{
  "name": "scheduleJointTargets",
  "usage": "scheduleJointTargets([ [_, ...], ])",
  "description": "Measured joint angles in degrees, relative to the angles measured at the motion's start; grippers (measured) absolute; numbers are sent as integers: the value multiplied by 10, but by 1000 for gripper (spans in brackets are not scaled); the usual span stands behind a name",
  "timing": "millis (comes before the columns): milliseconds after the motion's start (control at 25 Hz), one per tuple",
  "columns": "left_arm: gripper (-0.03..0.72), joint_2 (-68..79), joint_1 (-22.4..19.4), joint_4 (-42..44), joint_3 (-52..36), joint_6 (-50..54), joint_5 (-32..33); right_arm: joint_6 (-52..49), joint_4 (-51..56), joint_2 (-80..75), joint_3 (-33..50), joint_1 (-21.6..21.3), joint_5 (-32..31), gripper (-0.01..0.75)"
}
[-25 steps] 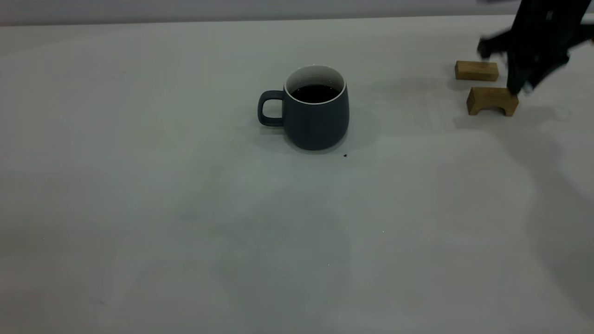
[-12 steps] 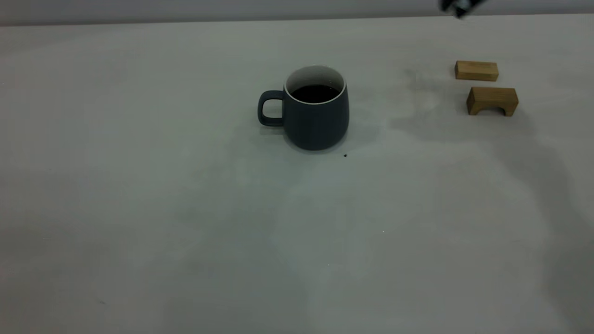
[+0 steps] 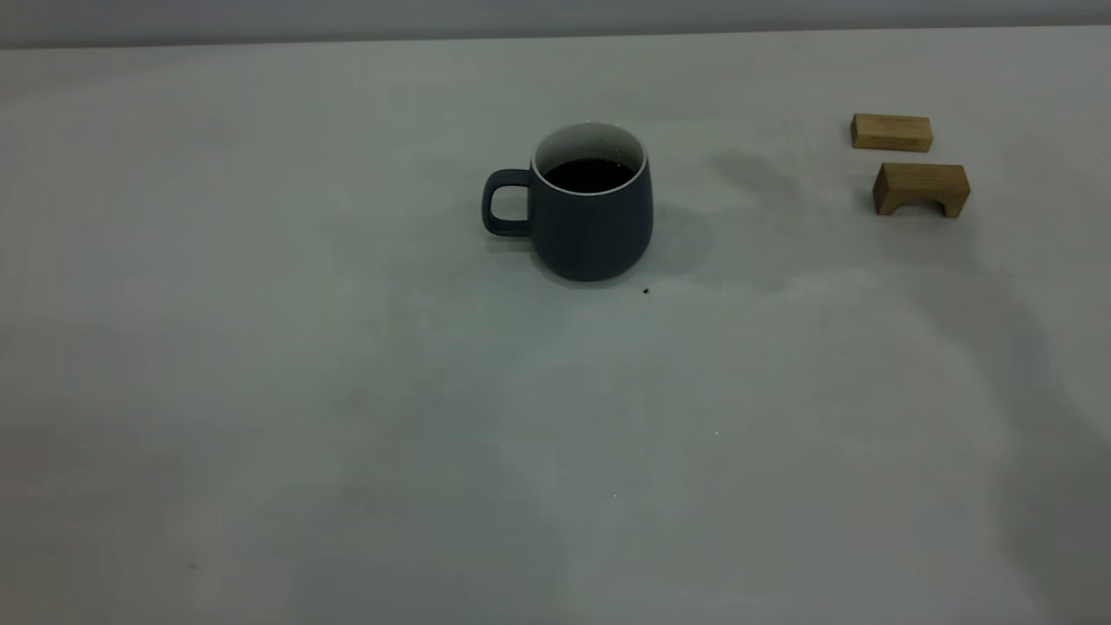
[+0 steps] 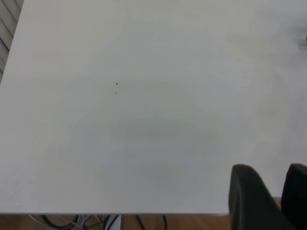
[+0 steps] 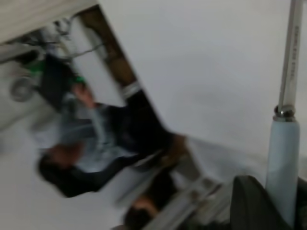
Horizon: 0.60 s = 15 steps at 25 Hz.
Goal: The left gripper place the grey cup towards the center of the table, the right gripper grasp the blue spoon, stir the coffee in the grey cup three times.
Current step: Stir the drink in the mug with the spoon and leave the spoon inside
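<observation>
The grey cup [image 3: 590, 217] stands upright near the middle of the table [image 3: 347, 391], its handle pointing left, with dark coffee [image 3: 590, 174] inside. Neither gripper shows in the exterior view. In the right wrist view my right gripper [image 5: 280, 191] is shut on the pale handle of the blue spoon [image 5: 283, 153]; the metal stem runs away from the fingers and the bowl is out of frame. My left gripper [image 4: 273, 184] hangs over bare table near an edge, far from the cup, fingers slightly apart and holding nothing.
Two wooden blocks lie at the far right: a flat one [image 3: 891, 132] and an arch-shaped one [image 3: 921, 188]. A tiny dark speck [image 3: 646, 291] sits in front of the cup. Beyond the table edge, the right wrist view shows a blurred person [image 5: 81, 148].
The right arm, down at the wooden blocks one second ago, rose and left the exterior view through the top. Its shadow has drifted toward the cup. The cup and blocks stayed put.
</observation>
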<state>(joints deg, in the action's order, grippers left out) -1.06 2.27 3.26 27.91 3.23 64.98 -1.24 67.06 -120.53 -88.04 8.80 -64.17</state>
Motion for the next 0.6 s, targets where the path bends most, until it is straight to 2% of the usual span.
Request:
scheduleJointTargets([
  [240,239,0,0,0,0,0,0,-179,20,0,0,40,-3,129],
  [600,239,0,0,0,0,0,0,-287,106,-54,0,75,0,129],
])
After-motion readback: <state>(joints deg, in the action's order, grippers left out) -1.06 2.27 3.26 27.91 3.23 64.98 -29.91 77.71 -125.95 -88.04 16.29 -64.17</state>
